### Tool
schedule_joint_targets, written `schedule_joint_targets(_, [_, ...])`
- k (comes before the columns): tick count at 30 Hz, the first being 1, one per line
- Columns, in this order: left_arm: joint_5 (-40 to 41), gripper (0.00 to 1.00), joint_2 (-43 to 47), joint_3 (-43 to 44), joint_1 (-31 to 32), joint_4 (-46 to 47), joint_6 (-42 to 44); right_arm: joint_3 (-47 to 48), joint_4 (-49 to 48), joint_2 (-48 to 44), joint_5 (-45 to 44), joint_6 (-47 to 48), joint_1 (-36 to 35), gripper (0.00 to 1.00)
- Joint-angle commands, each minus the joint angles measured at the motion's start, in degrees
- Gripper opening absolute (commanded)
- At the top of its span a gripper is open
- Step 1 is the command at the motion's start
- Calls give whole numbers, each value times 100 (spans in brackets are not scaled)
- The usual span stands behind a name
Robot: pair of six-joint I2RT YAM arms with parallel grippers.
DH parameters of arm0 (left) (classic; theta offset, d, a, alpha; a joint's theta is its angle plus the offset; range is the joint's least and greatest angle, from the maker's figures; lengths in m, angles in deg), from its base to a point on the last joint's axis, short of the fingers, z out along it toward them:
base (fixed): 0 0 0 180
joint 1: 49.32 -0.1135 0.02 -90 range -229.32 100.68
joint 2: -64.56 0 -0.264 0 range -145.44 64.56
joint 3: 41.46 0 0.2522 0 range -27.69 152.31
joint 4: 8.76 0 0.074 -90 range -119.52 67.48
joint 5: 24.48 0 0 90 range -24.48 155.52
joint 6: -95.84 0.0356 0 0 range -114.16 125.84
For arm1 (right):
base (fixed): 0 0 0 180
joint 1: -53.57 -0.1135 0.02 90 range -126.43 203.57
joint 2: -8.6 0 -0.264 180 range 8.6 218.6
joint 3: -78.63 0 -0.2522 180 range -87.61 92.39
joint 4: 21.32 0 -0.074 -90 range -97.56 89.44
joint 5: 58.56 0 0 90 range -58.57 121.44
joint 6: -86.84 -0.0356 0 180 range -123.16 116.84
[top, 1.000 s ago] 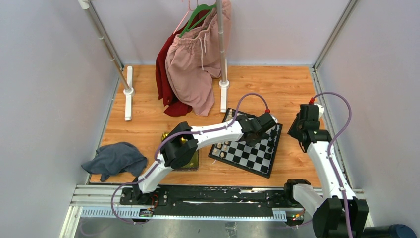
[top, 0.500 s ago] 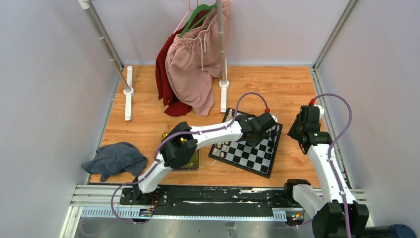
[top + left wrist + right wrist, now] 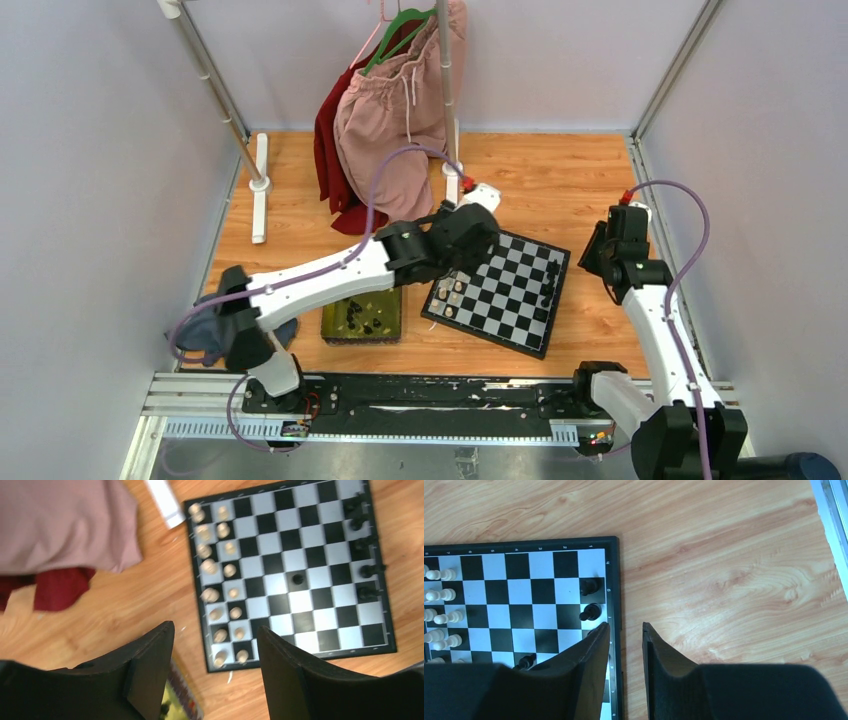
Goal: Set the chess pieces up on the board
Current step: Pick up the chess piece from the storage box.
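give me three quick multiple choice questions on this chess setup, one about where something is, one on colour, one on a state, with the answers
1. Seen from the top camera, where does the yellow-green tray lie?
A) left of the board
B) on top of the board
C) right of the board

2. What colour is the lone piece standing in the board's middle squares?
A) cream
B) red
C) black

3. How is the left gripper?
A) shut on a piece
B) open, with nothing between its fingers
C) shut on a cloth

Answers:
1 A: the tray sits on the wood beside the board's left corner.
2 C: the left wrist view shows one dark piece apart from the edge rows.
3 B: its fingers stand wide apart, with only board and floor showing between them.
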Motion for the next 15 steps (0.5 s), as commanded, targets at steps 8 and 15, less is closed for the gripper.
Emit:
schedule_joint_targets(8, [943, 68, 1809, -2668, -181, -738, -2146, 829, 98, 870, -125, 451, -1392, 36])
schedule_joint_targets(15, [907, 71, 2479, -3623, -402, -1047, -2812, 1024, 61, 1246, -456, 336, -2199, 36])
